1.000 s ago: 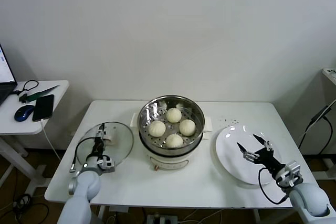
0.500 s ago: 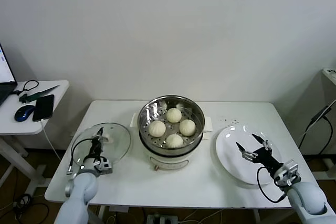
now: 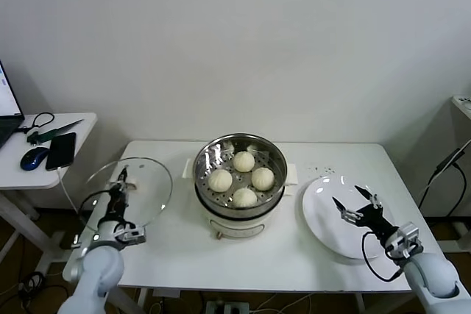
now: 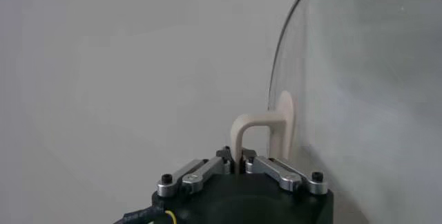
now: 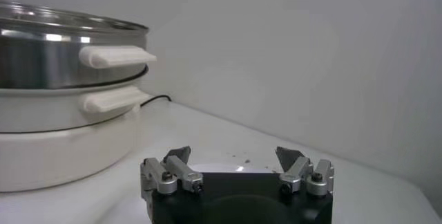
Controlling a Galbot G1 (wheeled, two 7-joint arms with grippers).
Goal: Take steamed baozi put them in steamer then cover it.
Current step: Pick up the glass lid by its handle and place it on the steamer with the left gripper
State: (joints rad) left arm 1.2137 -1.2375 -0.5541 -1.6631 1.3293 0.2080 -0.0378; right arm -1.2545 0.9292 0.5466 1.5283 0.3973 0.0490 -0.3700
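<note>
Several cream-white baozi (image 3: 243, 160) sit in the shiny steel steamer (image 3: 208, 157) on its white pot base (image 3: 235, 227) at the table's middle. The clear glass cover (image 3: 151, 185) is off the table, tilted on edge at the left. My left gripper (image 3: 119, 187) is shut on its white handle (image 4: 266, 130). In the left wrist view the gripper (image 4: 237, 161) pinches the handle's loop, with the glass (image 4: 366, 94) beside it. My right gripper (image 3: 357, 207) hovers open over the white plate (image 3: 324, 200), holding nothing. In the right wrist view the right gripper (image 5: 235, 160) faces the wall, with the steamer (image 5: 62, 45) off to the left.
A low side table (image 3: 81, 124) at the far left holds a phone (image 3: 60, 150), a mouse (image 3: 33, 158) and cables. The white wall stands close behind the work table (image 3: 176, 248). A black cable hangs at the far right (image 3: 441, 170).
My left gripper shut on the cover's handle, then lifted the cover off the table, tilting it up and carrying it left. The right gripper has barely shifted.
</note>
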